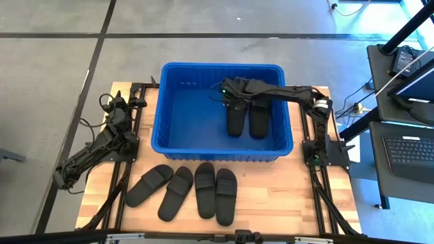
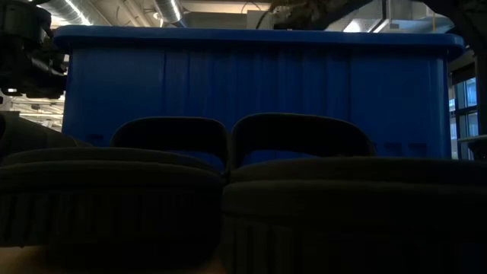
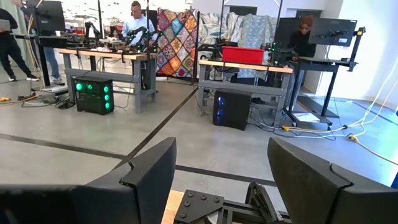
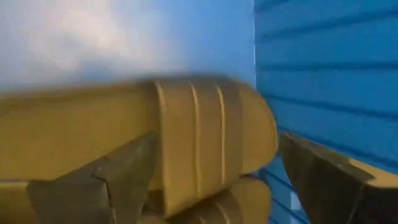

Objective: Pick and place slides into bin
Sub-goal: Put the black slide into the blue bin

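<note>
The blue bin [image 1: 175, 139] stands mid-table and fills the back of the low view [image 2: 251, 76]. Two black slides [image 1: 236, 119] [image 1: 258, 119] lie side by side on its floor. My right gripper [image 1: 228, 93] reaches in from the right and is open above their far ends. In the right wrist view its fingers stand on either side of one slide's end [image 4: 211, 124]. Several more black slides [image 1: 149, 184] [image 1: 205, 190] lie flat on the table in front of the bin. My left gripper [image 3: 217, 155] is open and empty at the table's left edge [image 1: 119, 107].
Two of the front slides fill the foreground of the low view [image 2: 114, 183] [image 2: 350, 190]. The bin's far wall [image 4: 323, 74] is close beside my right gripper. Desks, a laptop [image 1: 410, 150] and cables stand right of the table. People and workbenches show in the room beyond [image 3: 134, 18].
</note>
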Robot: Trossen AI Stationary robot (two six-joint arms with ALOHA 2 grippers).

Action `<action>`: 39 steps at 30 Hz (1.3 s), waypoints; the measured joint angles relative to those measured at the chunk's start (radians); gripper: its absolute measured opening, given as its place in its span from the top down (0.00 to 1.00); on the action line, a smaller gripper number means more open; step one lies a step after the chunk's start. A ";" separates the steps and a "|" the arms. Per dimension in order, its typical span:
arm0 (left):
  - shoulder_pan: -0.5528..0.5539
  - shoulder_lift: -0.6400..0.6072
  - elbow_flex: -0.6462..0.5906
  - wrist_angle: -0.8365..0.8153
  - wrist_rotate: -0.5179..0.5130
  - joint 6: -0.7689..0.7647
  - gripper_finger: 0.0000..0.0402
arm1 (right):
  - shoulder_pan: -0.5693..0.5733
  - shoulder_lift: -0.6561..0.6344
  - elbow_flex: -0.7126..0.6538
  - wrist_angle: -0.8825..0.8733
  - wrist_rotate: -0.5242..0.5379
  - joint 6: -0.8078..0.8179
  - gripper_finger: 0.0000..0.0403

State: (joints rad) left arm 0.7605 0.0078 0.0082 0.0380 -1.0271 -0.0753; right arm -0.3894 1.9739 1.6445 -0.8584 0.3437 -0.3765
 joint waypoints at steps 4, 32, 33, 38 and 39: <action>0.000 0.000 0.000 0.000 0.000 0.000 0.38 | 0.024 -0.001 0.135 -0.107 -0.040 0.086 0.18; 0.000 0.000 0.000 0.000 0.000 0.000 0.38 | -0.057 0.136 0.167 0.142 -0.416 0.107 0.18; 0.000 0.000 0.000 0.000 0.000 0.000 0.38 | -0.064 0.149 0.167 0.137 -0.416 0.107 0.18; 0.000 0.000 0.000 0.000 0.000 0.000 0.38 | -0.081 0.197 0.167 0.109 -0.415 0.078 0.18; 0.000 0.000 0.000 0.000 0.000 0.000 0.38 | -0.080 0.203 0.167 0.104 -0.415 0.062 0.18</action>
State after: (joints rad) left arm 0.7605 0.0082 0.0082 0.0383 -1.0271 -0.0757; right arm -0.4694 2.1770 1.8114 -0.7547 -0.0717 -0.3150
